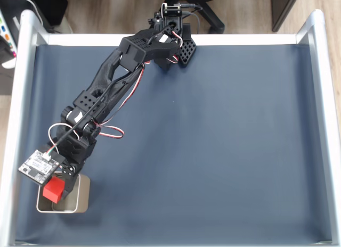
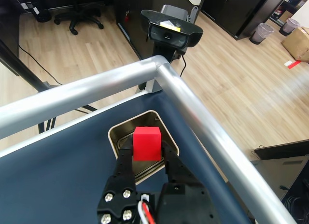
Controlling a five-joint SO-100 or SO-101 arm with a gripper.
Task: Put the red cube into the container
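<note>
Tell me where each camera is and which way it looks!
Fixed view: sits high above, looking straight down on the blue table; the whole black arm shows, reaching to the lower left corner.
Wrist view: rides on the arm, looking forward past the claw to the table's silver rail and the room floor.
Both show the claw holding the red cube over the container.
</note>
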